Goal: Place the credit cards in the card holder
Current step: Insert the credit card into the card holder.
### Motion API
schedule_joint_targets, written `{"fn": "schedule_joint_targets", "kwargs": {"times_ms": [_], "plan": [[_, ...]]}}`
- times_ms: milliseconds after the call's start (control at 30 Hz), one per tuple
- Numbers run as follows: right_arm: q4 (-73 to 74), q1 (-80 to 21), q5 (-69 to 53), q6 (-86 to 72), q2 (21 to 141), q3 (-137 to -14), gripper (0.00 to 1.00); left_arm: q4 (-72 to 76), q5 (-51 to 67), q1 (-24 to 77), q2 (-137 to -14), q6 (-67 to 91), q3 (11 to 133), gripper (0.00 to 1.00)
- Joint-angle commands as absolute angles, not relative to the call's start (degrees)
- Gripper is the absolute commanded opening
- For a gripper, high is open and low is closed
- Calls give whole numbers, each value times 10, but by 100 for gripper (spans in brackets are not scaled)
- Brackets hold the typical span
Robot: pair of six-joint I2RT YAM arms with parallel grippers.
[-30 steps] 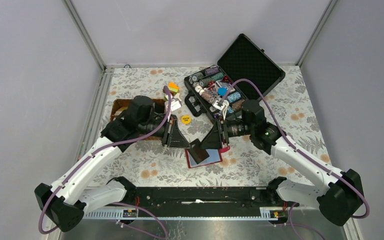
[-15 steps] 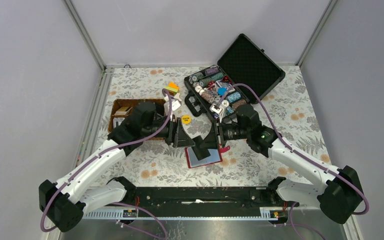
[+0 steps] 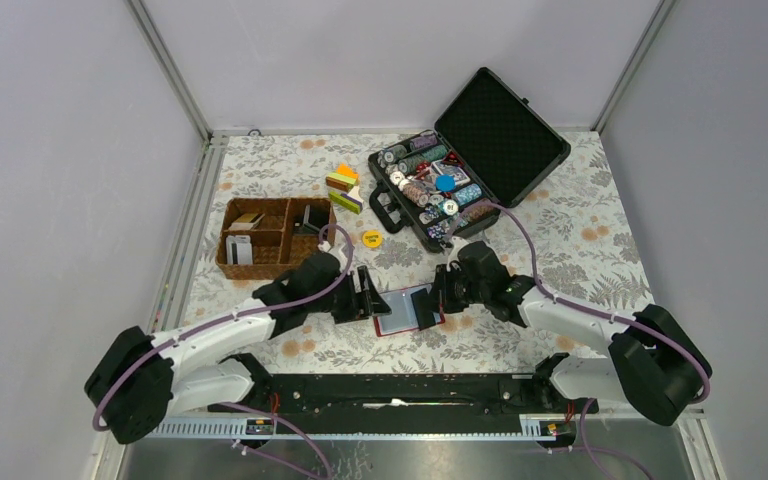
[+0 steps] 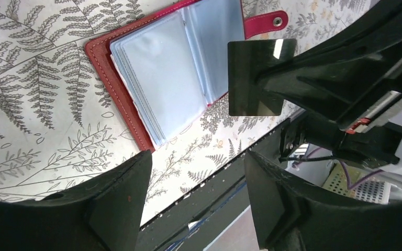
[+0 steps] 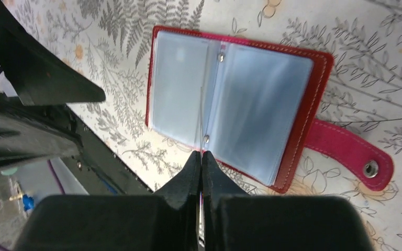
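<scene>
Card holder [image 5: 241, 104] lies open, strap [image 5: 345, 149] pointing right.

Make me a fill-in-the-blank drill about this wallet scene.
The red wallet lies ___, not folded shut.
The right tool pinches a dark ___.
The left tool holds ___.
Missing words: open; card; nothing.

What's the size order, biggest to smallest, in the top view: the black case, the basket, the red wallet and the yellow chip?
Largest to smallest, as they look from above:
1. black case, lid open
2. basket
3. red wallet
4. yellow chip
</scene>
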State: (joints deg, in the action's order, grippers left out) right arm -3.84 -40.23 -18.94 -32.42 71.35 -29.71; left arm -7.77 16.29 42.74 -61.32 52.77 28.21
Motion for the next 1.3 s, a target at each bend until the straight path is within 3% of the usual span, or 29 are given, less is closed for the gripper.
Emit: {"fn": "schedule_joint_targets", "kwargs": {"times_ms": [0, 367, 1267], "plan": [[-108, -398, -140, -335, 716, -296, 0, 9, 82, 455, -640, 586, 283, 68], [-185, -395, -164, -366, 768, -284, 0, 42, 37, 460, -699, 615, 248, 53], [-242, -394, -186, -407, 815, -259, 0, 56, 38, 460, -760, 602, 246, 41]]}}
